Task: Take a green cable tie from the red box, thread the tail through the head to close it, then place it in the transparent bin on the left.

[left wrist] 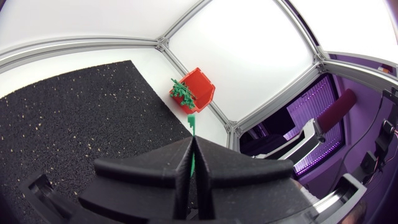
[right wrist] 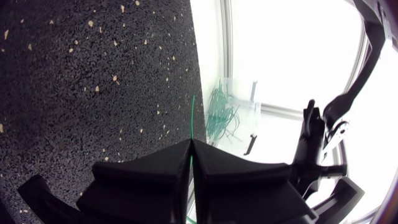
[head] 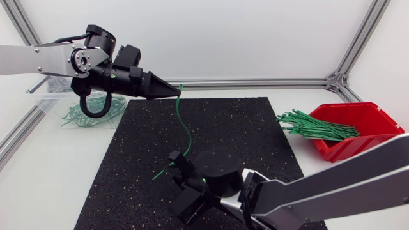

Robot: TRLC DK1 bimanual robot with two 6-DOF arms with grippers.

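Lab test cell; aluminium-profile frame (head: 255, 82); white walls (head: 223, 38); black speckled mat (head: 128, 166)

The left arm (head: 38, 61) is covering part of the transparent bin (head: 39, 101). The left gripper (head: 177, 94) and right gripper (head: 176, 165) are hiding clamped stretches of the green cable tie (head: 185, 131), and its head is proving too small to pick out.

Bright, even light is given from above. Only faint, soft shadows are cast on the black mat (head: 128, 166). The white table (head: 57, 185) is washed out by glare in the right wrist view, and the straight frame rail (left wrist: 74, 53) is bent in the left wrist view.
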